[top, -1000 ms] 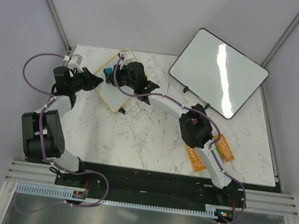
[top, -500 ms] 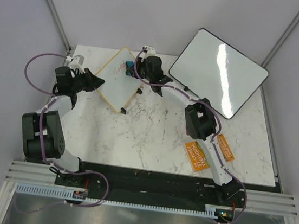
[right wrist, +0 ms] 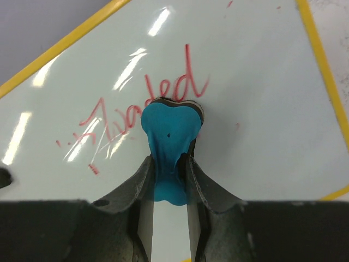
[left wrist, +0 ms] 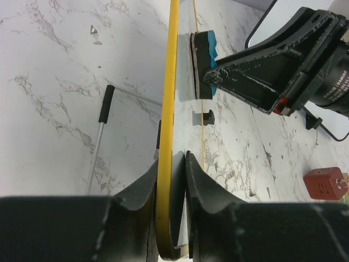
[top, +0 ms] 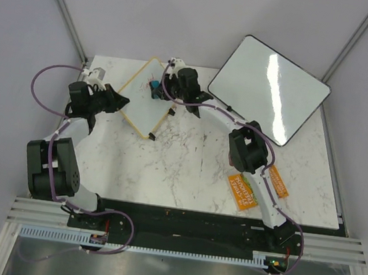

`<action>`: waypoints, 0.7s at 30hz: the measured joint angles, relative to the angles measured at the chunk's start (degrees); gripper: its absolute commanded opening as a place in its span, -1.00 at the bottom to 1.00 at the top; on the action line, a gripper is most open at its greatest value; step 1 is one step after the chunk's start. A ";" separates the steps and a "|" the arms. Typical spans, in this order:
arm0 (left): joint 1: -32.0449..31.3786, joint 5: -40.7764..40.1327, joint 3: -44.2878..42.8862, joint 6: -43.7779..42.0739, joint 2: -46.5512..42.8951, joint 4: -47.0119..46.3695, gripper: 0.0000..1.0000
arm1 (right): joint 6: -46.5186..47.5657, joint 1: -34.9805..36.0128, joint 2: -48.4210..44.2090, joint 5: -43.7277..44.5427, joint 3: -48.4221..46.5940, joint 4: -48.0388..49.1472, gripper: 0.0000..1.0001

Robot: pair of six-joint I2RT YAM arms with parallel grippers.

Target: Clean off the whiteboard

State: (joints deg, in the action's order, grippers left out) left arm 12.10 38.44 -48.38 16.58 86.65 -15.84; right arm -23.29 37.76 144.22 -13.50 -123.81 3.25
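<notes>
While clamped by its frame in the closed left hand (left wrist: 172,164) at upper left of the worktop (top: 186,171), whiteboard (top: 138,105) facing the right hand (right wrist: 166,164), gripping a blue eraser (right wrist: 169,128) pressed onto red writing (right wrist: 117,123) running lower left to upper right.

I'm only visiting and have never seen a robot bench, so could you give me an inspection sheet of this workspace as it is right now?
Surface: white marble-patterned table.
Job's things: yellow-framed whiteboard with red writing not yet wiped off; blue eraser set against its face at the writing.
Clutter: larger whiteboard, black-framed and blank, at the far right; orange packets beside the right arm; red-brown plug cube.
End effectors: left end effector clamps the whiteboard's frame; right end effector pinches the eraser.
Cables: purple cables loop along both arms.
Surroundings: plain grey walls.
</notes>
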 measured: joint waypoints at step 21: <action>-1.79 -3.37 0.00 -1.73 -1.33 1.75 -0.96 | 5.77 5.49 -4.11 -2.38 -0.07 -9.44 -1.00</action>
State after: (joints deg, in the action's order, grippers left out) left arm 10.31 35.07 -48.38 14.85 85.32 -14.09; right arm -17.52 43.24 140.11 -15.88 -123.87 -6.20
